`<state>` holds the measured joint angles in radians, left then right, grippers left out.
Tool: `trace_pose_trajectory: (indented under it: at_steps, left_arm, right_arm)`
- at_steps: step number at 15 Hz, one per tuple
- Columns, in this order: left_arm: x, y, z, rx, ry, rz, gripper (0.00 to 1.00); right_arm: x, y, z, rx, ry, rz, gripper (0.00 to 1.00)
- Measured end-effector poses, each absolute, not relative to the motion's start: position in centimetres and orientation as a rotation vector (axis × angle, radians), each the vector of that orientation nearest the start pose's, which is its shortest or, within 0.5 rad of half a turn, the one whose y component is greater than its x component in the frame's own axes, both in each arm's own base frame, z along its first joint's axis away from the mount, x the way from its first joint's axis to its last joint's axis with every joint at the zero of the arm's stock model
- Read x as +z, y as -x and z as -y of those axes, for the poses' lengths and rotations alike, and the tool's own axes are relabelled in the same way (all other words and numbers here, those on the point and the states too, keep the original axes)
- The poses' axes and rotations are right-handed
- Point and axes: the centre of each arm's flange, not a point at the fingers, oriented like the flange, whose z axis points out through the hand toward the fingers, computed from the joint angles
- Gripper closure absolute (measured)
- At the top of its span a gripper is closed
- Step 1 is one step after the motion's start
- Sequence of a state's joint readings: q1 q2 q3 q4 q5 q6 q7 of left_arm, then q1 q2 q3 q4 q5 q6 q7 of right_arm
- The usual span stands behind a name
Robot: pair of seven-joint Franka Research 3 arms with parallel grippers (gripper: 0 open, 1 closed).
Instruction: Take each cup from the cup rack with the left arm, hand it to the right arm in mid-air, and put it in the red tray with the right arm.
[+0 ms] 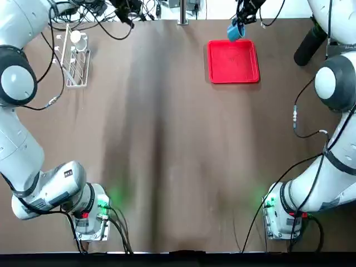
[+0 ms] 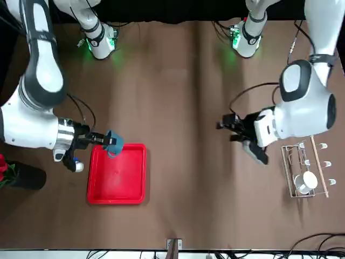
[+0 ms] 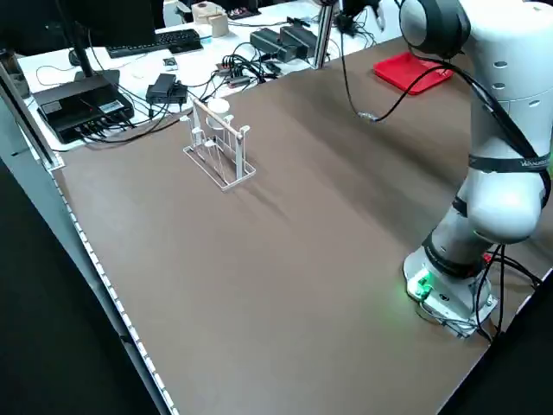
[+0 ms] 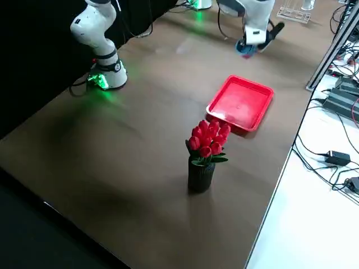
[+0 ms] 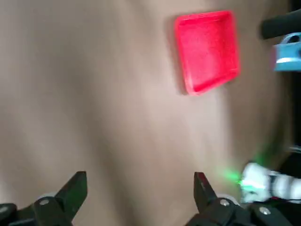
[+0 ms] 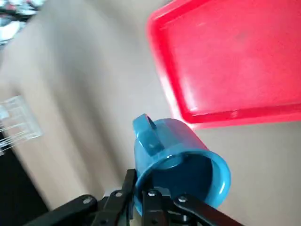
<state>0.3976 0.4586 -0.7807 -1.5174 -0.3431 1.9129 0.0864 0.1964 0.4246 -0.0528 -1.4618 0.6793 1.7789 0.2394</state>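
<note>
A brown table (image 1: 167, 156) ringed by cables and lab gear: your blue cup (image 2: 114, 142) hangs in the air, pinched by its rim in the closed fingers of the right gripper (image 2: 103, 140), right at the near edge of the red tray (image 2: 117, 172). The tray lies just beyond and below the cup, and it holds nothing yet; from the right wrist its floor shows bare red.

By the look of it, you are about halfway through the first cup: it is off the rack and in the right arm's keeping, with only the lowering and release left to do.

Farther out, your left gripper (image 2: 232, 129) hovers empty over mid-table, fingers spread wide, between the tray and the cup rack (image 2: 304, 171). The white cup (image 2: 308, 182) sits on the rack, so the second pick, mid-air pass and placing all lie ahead.

A black vase of red flowers (image 4: 205, 154) stands beside the tray, on the side away from the rack.
</note>
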Motion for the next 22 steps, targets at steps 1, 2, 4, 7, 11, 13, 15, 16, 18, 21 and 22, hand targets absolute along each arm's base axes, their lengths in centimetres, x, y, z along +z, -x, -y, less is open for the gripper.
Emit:
trace_pose_trajectory:
  at_steps: [1, 2, 4, 7, 11, 13, 15, 16, 18, 21, 22]
  left_arm:
    - [47.6, -64.4, 18.0, -0.035, -2.529, 0.388, 0.0]
    - [47.5, -64.6, 16.7, -0.018, -2.586, 0.411, 0.0]
    - [47.6, -65.0, 14.5, 0.019, -2.694, 0.462, 0.01]
    - [47.5, -65.8, 10.1, 0.089, -2.822, 0.673, 0.0]
    - [46.6, -66.9, 3.6, 0.105, -2.923, 0.985, 0.0]
    - [45.3, -67.6, 1.2, 0.082, -2.942, 1.104, 0.0]
    - [44.0, -68.6, -0.5, 0.078, -2.945, 1.207, 0.0]
    - [43.4, -69.2, -1.3, 0.091, -2.95, 1.239, 0.0]
    - [42.0, -70.4, -2.9, 0.147, -2.961, 1.272, 0.0]
    - [39.2, -71.8, -6.1, 0.221, -2.965, 1.314, 0.0]
    - [38.3, -72.1, -7.2, 0.251, -2.966, 1.325, 0.0]
  right_arm:
    - [43.4, -66.5, -14.7, 0.293, 2.547, -0.35, 0.91]
    - [42.0, -66.9, -13.9, 0.3, 2.583, -0.348, 0.91]
    - [38.7, -67.6, -12.7, 0.301, 2.65, -0.341, 0.91]
    - [32.1, -69.3, -11.6, 0.219, 2.812, -0.213, 0.91]
    - [28.5, -69.7, -11.1, 0.201, 2.833, 0.091, 0.91]
    - [28.7, -70.5, -10.9, 0.149, 2.833, 0.239, 0.91]
    - [29.2, -71.1, -10.8, 0.128, 2.887, 0.362, 0.91]
    - [29.2, -71.3, -10.9, 0.13, 2.909, 0.401, 0.91]
    - [28.6, -71.4, -11.0, 0.139, 2.929, 0.497, 0.91]
    - [27.4, -71.4, -11.3, 0.166, 2.963, 0.725, 0.91]
    - [27.0, -71.4, -11.7, 0.185, 2.979, 0.858, 0.91]
